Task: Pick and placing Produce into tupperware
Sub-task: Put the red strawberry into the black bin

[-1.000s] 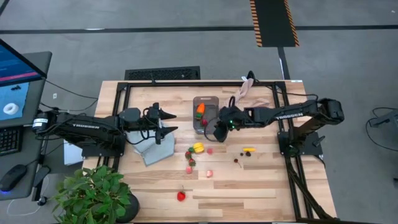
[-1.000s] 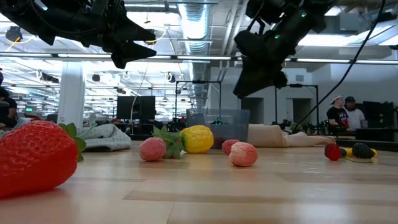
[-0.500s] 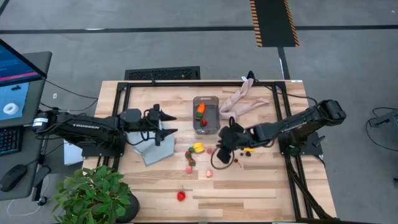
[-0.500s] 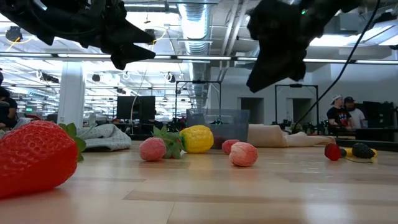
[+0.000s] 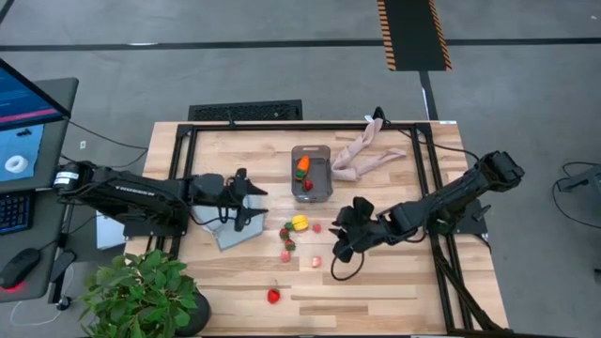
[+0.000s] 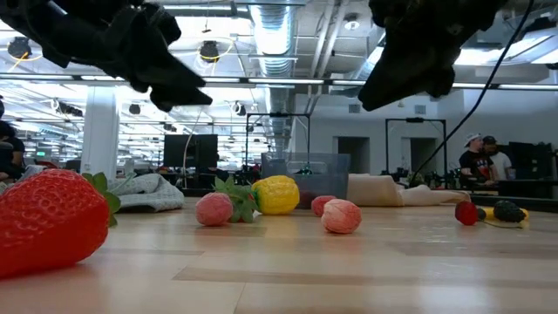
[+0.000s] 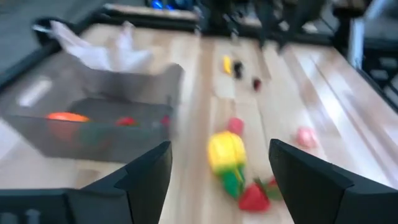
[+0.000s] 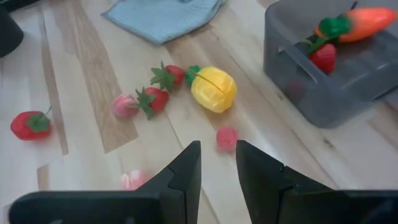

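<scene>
Colours here: yellow lemon [image 8: 213,88], orange carrot [image 8: 359,21] with green top, red strawberries [image 8: 28,123], pink berry [image 8: 227,137], grey-ish clear tub [image 5: 312,174], pale blue cloth [image 8: 165,16], light striped wood table [image 5: 394,291].

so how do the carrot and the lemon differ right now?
The carrot is orange, long and tapered with a green top; the lemon is yellow and rounded. The carrot lies inside the tupperware beside a strawberry, while the lemon sits out on the table among loose berries. Both are small toy produce.
</scene>
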`<control>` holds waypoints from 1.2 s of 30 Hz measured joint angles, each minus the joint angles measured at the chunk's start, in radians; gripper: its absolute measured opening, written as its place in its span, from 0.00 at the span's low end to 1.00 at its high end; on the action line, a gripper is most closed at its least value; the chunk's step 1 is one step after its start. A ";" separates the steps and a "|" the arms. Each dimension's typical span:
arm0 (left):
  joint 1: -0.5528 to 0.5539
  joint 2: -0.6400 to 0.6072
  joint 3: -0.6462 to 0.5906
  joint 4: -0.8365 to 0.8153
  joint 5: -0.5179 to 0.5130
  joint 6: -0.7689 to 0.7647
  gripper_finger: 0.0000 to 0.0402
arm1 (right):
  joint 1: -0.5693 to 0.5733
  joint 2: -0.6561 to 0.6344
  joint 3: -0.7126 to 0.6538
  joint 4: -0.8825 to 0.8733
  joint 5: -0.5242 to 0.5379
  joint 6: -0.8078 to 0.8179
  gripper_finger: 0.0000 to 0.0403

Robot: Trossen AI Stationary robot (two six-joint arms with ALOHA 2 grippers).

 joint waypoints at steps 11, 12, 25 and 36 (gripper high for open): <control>-0.030 0.164 0.021 -0.001 0.244 -0.114 0.62 | 0.023 0.000 0.000 -0.007 0.049 0.016 0.31; -0.032 0.170 0.021 -0.004 0.263 -0.140 0.62 | 0.023 0.000 0.000 -0.007 0.049 0.016 0.31; -0.099 0.189 0.021 -0.004 0.326 -0.514 0.62 | 0.022 0.000 0.000 -0.008 0.049 0.015 0.31; -0.178 0.189 0.021 0.000 0.324 -0.935 0.62 | 0.012 0.000 -0.001 -0.032 0.055 -0.042 0.31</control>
